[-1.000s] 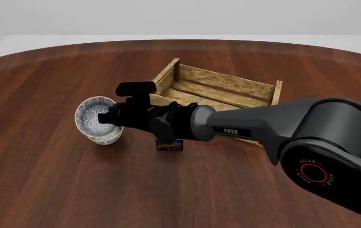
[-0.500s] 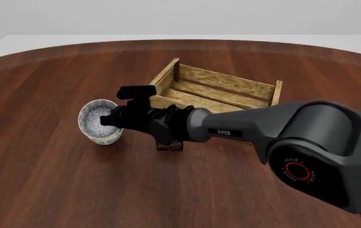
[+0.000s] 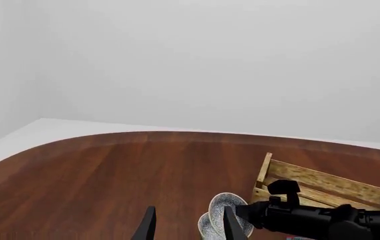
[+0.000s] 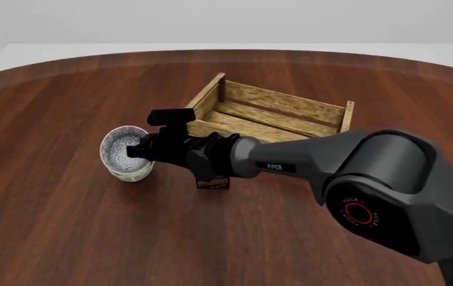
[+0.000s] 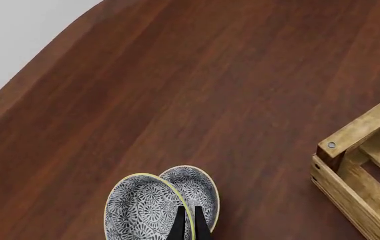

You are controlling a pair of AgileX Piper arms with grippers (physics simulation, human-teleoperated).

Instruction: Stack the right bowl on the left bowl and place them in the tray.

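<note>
The big right arm reaches across the brown bench [image 4: 52, 226] toward ten o'clock. The right jaws [image 5: 188, 222] are pinched nearly closed on the rim of the right bowl [image 4: 123, 148], which sits tipped on top of the left bowl [image 4: 133, 174]. A small dark box [image 4: 212, 182] stands just beside the bowls, at their three o'clock. The left jaws [image 3: 188, 225] are spread apart and hold nothing. Farther back, at one o'clock, the wooden tray [image 4: 278, 101] stands apart from the bowls.
</note>
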